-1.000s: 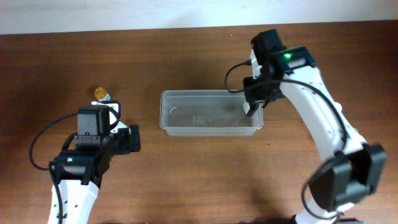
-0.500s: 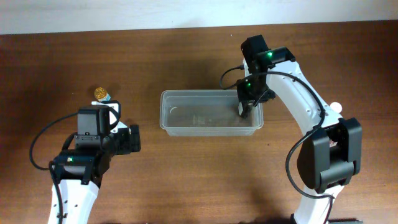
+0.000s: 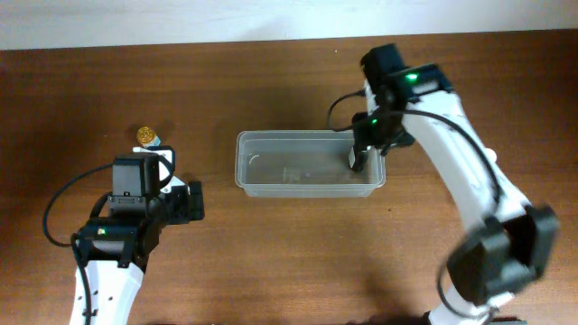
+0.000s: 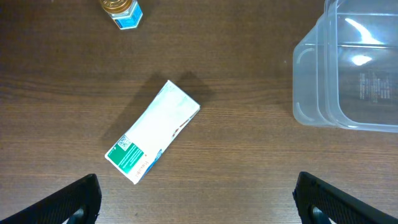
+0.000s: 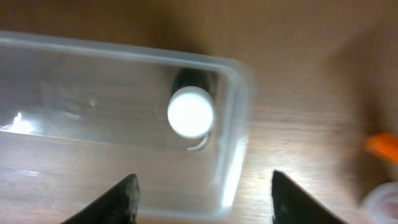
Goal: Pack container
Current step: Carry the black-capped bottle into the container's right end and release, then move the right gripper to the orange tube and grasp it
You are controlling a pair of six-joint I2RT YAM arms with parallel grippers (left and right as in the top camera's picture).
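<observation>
The container (image 3: 271, 185) is a clear plastic tub at the table's middle; its left end shows in the left wrist view (image 4: 311, 93). A small bottle with a white cap (image 5: 191, 112) stands upright inside it, near its right end. My right gripper (image 5: 205, 199) hovers open above that end (image 3: 358, 156), with the tub's corner between its fingers (image 5: 118, 199) and nothing held. Open as well, my left gripper (image 4: 202, 208) stays over bare table, left of the container. A white and green box (image 4: 152, 132) lies just ahead of it.
A small bottle with a gold cap (image 3: 147, 137) stands at the far left (image 4: 121, 9). In the right wrist view, an orange object (image 5: 380, 144) and a white one (image 5: 380, 199) sit blurred at the right edge, outside the tub.
My right gripper has opened over the container's right end, leaving the white-capped bottle standing inside. The container has shifted slightly to the right. The left arm has not moved.
</observation>
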